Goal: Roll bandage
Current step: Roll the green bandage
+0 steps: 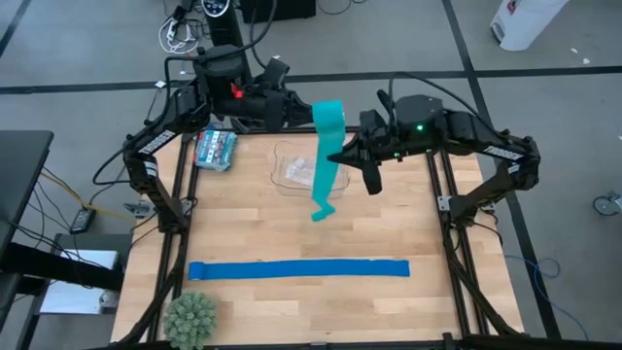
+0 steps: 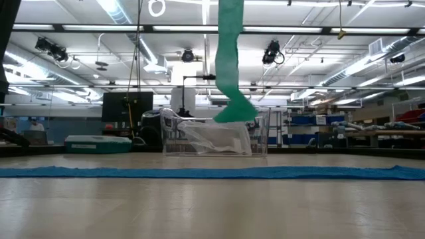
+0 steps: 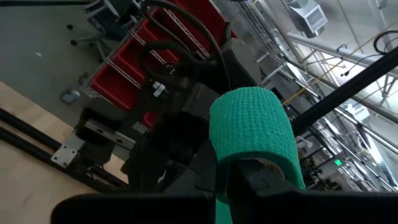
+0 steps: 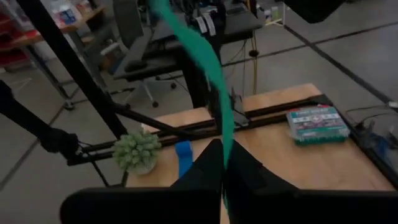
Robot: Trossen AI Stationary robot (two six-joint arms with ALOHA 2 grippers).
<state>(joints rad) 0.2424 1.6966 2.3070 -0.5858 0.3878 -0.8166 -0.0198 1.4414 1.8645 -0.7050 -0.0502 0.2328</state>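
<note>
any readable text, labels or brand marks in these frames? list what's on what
None can be read.
The teal box has printing on its lid, too small to read; blurred in the right wrist view too.
White container on the floor: no legible marking.
Bandage, blue strip and clear tray: no print visible.

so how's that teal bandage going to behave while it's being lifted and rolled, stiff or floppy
Probably very floppy: the teal bandage hangs in a loose curve from the left gripper, its free end curling near the clear container. It looks light and likely to sway or twist, so the right gripper, shut on the strip, probably steadies it. Its woven surface seems grippy rather than slippery.
</note>
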